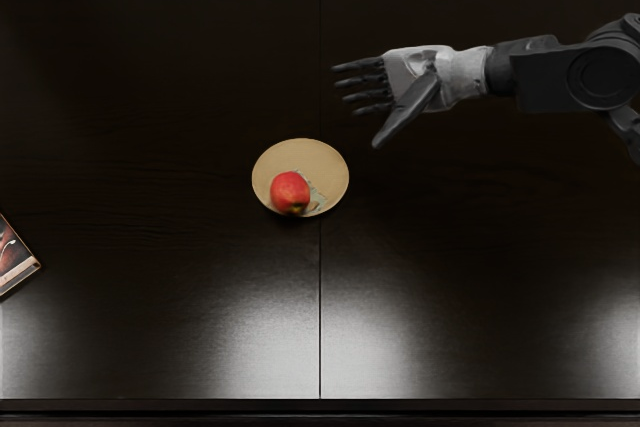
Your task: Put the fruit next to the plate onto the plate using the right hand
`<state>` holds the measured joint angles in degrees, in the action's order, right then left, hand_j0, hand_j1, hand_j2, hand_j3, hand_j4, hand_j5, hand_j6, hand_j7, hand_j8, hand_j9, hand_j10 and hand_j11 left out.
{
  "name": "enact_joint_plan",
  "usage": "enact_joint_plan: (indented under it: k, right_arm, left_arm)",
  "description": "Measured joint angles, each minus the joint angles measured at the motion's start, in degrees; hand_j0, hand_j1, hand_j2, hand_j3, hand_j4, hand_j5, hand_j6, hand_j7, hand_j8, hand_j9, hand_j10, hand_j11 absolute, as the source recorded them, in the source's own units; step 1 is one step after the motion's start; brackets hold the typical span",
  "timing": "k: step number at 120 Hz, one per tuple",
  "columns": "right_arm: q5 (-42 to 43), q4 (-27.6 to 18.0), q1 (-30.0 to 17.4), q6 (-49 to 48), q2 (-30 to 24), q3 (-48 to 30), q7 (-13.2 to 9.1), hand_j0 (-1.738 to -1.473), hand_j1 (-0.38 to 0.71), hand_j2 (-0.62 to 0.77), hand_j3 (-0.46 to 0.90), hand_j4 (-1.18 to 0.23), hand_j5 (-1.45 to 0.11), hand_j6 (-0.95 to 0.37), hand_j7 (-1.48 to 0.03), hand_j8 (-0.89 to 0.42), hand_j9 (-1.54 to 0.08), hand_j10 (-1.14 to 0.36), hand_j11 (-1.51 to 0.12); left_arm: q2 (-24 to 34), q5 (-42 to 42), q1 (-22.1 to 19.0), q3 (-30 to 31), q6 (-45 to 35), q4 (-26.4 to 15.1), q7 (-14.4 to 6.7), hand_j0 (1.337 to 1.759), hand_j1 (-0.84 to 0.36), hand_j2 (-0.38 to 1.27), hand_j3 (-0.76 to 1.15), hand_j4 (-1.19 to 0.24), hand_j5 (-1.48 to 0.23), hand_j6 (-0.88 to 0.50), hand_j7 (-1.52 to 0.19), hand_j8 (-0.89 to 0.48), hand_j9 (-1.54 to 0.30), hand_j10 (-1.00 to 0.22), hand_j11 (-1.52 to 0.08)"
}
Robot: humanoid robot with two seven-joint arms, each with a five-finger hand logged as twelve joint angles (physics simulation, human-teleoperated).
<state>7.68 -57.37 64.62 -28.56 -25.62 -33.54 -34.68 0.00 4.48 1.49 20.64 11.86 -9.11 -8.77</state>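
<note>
On round tan plate [322,160]: round red apple [290,192] sitting; right hand [405,82] hovering beyond plate, fingers apart, holding nothing. Placing prob. done; nxt: retract arm.

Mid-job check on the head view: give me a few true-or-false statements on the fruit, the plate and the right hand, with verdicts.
1. The red fruit lies on the plate. True.
2. The right hand is closed around the fruit. False: its fingers are spread, it holds nothing, and it is clear of the plate, up and toward the picture's right.
3. The left arm reaches over the plate. False: no left arm shows in this view.
4. A flat object lies at the left edge of the table, partly cut off by the picture. True.
</note>
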Motion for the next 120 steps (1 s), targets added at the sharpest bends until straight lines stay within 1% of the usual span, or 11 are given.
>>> enact_joint_plan:
  k: [19, 55, 79, 120]
  right_arm:
    - [-8.8, 0.2, -1.5, -5.0, -4.1, -0.2, -0.2, -1.658, -0.30, -0.01, 0.00, -0.04, -0.06, -0.04, -0.06, -0.04, -0.06, -0.04, -0.06]
    - [-19.6, 0.1, -4.4, -6.4, -11.2, 0.1, -0.3, -1.658, -0.30, -0.01, 0.00, -0.04, -0.05, -0.04, -0.05, -0.04, -0.05, -0.04, -0.05]
    - [-23.1, 0.0, -6.3, -6.4, -15.2, 0.3, -0.3, -1.658, -0.30, -0.01, 0.00, -0.04, -0.05, -0.04, -0.05, -0.04, -0.05, -0.04, -0.05]
    - [-26.3, -0.1, -8.7, -6.5, -19.2, 0.4, -0.3, -1.658, -0.30, -0.01, 0.00, -0.04, -0.05, -0.03, -0.05, -0.04, -0.05, -0.04, -0.05]
  left_arm:
    - [0.0, 0.0, 0.0, 0.0, 0.0, 0.0, 0.0, 1.658, 0.07, 0.05, 0.00, -0.23, -0.30, -0.23, -0.30, -0.23, -0.30, -0.23, -0.30]
    - [0.0, 0.0, 0.0, 0.0, 0.0, 0.0, 0.0, 1.658, 0.07, 0.05, 0.00, -0.23, -0.30, -0.23, -0.30, -0.23, -0.30, -0.23, -0.30]
    - [0.0, 0.0, 0.0, 0.0, 0.0, 0.0, 0.0, 1.658, 0.07, 0.05, 0.00, -0.23, -0.30, -0.23, -0.30, -0.23, -0.30, -0.23, -0.30]
    - [0.0, 0.0, 0.0, 0.0, 0.0, 0.0, 0.0, 1.658, 0.07, 0.05, 0.00, -0.23, -0.30, -0.23, -0.30, -0.23, -0.30, -0.23, -0.30]
